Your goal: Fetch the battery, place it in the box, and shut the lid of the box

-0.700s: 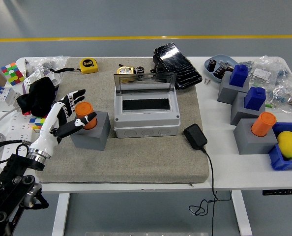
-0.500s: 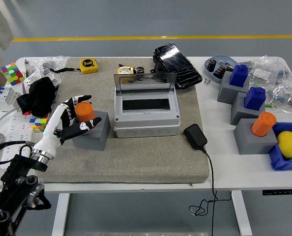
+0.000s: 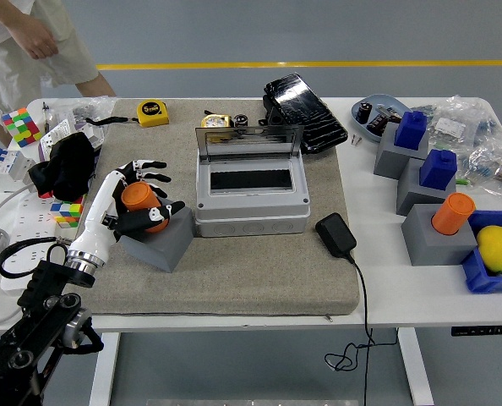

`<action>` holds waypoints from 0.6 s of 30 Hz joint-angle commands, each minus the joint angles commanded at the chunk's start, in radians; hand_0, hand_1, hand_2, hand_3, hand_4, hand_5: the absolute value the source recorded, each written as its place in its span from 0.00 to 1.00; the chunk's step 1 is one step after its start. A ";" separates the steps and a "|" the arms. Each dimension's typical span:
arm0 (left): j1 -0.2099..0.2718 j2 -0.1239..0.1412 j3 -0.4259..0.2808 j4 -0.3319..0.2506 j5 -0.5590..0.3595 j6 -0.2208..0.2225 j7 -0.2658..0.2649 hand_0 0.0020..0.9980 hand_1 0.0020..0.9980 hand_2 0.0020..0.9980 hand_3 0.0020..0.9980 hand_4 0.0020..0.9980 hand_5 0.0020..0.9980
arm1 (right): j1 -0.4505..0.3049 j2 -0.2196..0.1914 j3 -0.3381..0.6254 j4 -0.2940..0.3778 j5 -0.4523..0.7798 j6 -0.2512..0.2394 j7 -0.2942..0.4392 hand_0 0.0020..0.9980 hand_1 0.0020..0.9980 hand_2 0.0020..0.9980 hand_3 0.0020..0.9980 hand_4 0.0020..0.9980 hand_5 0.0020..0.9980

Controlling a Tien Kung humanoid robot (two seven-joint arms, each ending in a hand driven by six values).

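From my station I saw the left hand, white-backed with black fingers, curled around the orange cylindrical battery, thumb pressed against its near side and the other fingers arched over its top and far side. The battery leaned in that grasp, its lower end at the top of the grey block holder, which itself sat tilted on the grey felt mat. The black left arm came in from the lower left corner, and its white forearm sloped up and rightward to the wrist. I found the grey plastic junction box just right of the holder, its clear hinged lid standing upright at the back. At the top left a person's hand hung beside the table's far corner, touching nothing. I had no sight of the right arm.
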 joint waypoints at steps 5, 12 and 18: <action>-0.012 -0.014 0.013 0.016 -0.017 0.007 -0.017 0.18 0.24 0.33 0.35 0.78 0.00 | -0.001 0.000 -0.002 0.000 0.000 0.000 0.000 0.68 0.67 0.70 0.63 1.00 0.62; -0.021 -0.023 0.029 0.024 -0.030 0.014 -0.042 0.16 0.19 0.24 0.25 0.70 0.00 | 0.002 0.000 -0.002 0.000 0.000 0.001 0.000 0.68 0.67 0.70 0.63 1.00 0.62; -0.025 -0.023 0.032 0.018 -0.051 0.015 -0.074 0.10 0.12 0.16 0.19 0.56 0.00 | 0.002 -0.001 0.001 0.000 -0.003 -0.001 0.002 0.68 0.67 0.70 0.63 1.00 0.62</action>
